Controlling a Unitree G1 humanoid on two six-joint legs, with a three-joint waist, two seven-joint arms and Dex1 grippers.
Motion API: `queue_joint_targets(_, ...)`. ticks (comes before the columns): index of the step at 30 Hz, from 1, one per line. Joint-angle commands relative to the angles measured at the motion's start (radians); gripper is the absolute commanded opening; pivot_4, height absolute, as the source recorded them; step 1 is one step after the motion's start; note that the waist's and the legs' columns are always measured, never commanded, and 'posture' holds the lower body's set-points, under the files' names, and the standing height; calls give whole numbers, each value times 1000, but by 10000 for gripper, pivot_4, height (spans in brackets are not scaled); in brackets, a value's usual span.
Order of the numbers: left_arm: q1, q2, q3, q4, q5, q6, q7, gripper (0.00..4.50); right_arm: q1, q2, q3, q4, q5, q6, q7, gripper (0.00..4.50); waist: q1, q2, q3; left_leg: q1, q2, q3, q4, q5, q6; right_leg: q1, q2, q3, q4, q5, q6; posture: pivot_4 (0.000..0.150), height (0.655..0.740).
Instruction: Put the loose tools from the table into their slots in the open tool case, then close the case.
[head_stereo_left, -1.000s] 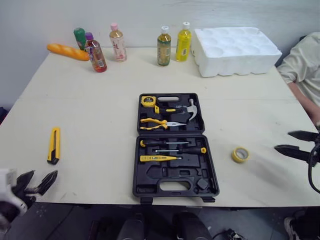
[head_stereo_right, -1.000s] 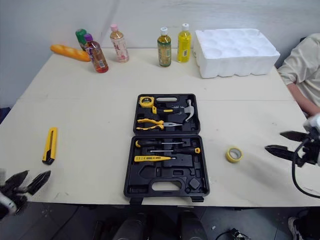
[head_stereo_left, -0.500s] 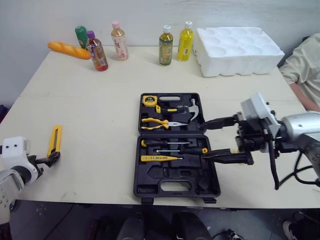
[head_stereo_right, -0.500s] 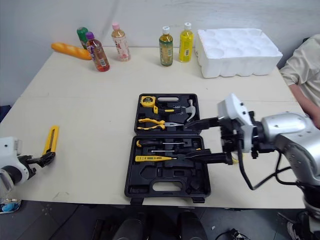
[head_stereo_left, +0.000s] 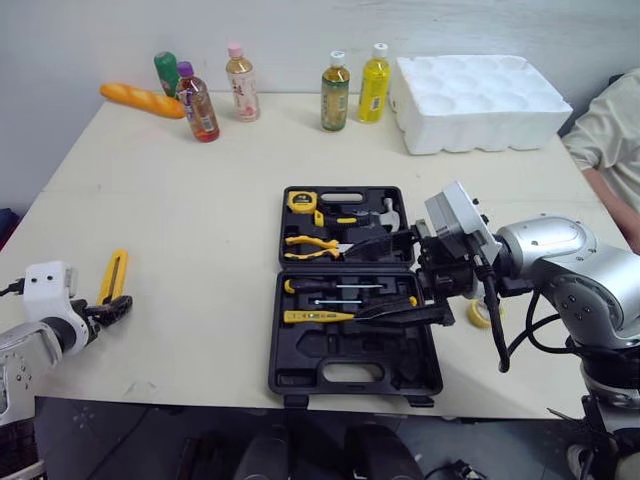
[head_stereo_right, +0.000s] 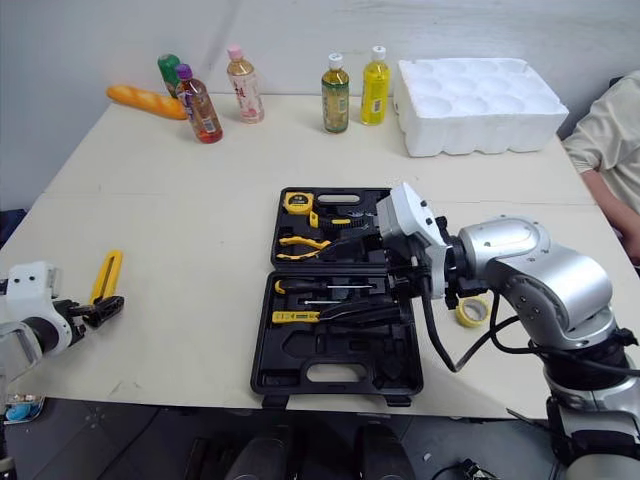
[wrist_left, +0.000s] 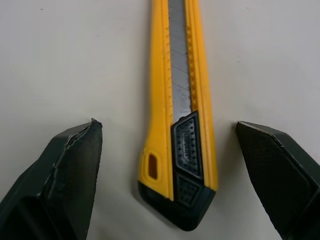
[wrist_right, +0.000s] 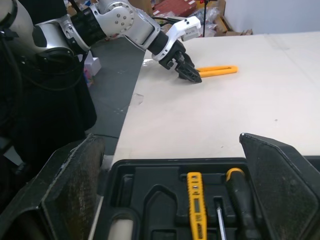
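Note:
The black tool case (head_stereo_left: 300, 375) lies open mid-table, holding a tape measure, hammer, pliers, screwdrivers and a yellow tester pen (wrist_right: 196, 200). My right gripper (head_stereo_left: 385, 278) hovers open over the case's right half, one finger above the lid half, the other above the screwdriver row. A yellow utility knife (head_stereo_left: 113, 280) lies at the table's left. My left gripper (wrist_left: 166, 127) is open with the knife's black butt end (wrist_left: 182, 200) between its fingers, apart from both. A yellow tape roll (head_stereo_right: 468, 312) lies right of the case, partly hidden behind my right arm.
Several bottles (head_stereo_left: 334, 92) and a bread loaf (head_stereo_left: 140, 100) line the far edge, next to a white foam tray (head_stereo_left: 480, 88). A person's sleeve (head_stereo_left: 610, 130) shows at the right edge. Bare tabletop lies between knife and case.
My right arm swung left from the table's right edge to above the case. My left gripper moved from the front corner to the knife's near end and now straddles it.

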Motion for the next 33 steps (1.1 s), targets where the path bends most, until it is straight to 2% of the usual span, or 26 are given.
queue_joint_targets(1,-12,9,-56,4,14,16,-25,44551,-13,7,-2,-1,-5,-24,10,45000,0,0,0,0,0,0,0,0,0,0,0,0,0,0,0,1500,7400)
queue_joint_targets(4,-22,5,-58,-7,12,35,-29,36448,-14,15,-6,2,-14,-28,6,45000,-2,0,0,0,0,0,0,0,0,0,0,0,0,0,0,1500,7400)
queue_joint_targets(8,-25,10,-66,-6,24,29,-44,17745,-13,21,-9,3,-24,-35,-5,45000,-4,0,0,0,0,0,0,0,0,0,0,0,0,0,0,1500,7400)
queue_joint_targets(9,-21,10,-65,-11,25,27,-49,14244,-12,21,-10,2,-30,-37,-10,45000,-5,0,0,0,0,0,-1,0,0,0,0,0,0,0,0,1500,7400)
queue_joint_targets(12,7,26,-50,-20,33,-15,-78,13935,-7,13,-29,-9,-30,-31,-28,45000,-5,0,0,1,0,0,-1,0,0,0,0,0,0,0,0,1500,7400)
queue_joint_targets(17,32,139,-71,-232,-34,-131,-282,13934,45,-63,-105,-35,11,14,-34,45000,-2,-3,2,-1,0,0,-1,1,-2,-1,0,0,-2,0,0,1500,7400)
queue_joint_targets(20,-14,225,-187,-364,-102,-148,-441,13933,119,-125,-157,-58,23,37,-37,45000,5,-3,2,-2,0,-1,-1,1,-2,1,-1,-2,-5,0,0,1500,7400)
queue_joint_targets(24,-128,322,-387,-441,-145,-194,-650,13933,258,-213,-228,-116,34,62,-33,45000,-2,-2,2,-3,-1,0,-3,1,-2,1,-2,-1,-9,0,0,1500,7400)
queue_joint_targets(28,-340,283,-630,-392,-102,-207,-741,13933,414,-269,-300,-182,34,78,-58,45000,-6,0,3,-4,0,0,-4,1,-3,0,0,-1,-10,0,0,1500,7400)
queue_joint_targets(33,-554,162,-893,-296,-27,-203,-843,13933,645,-286,-403,-277,-23,78,-128,45000,0,-2,4,-5,0,0,-1,2,0,1,2,-1,-7,1,1,1500,7400)
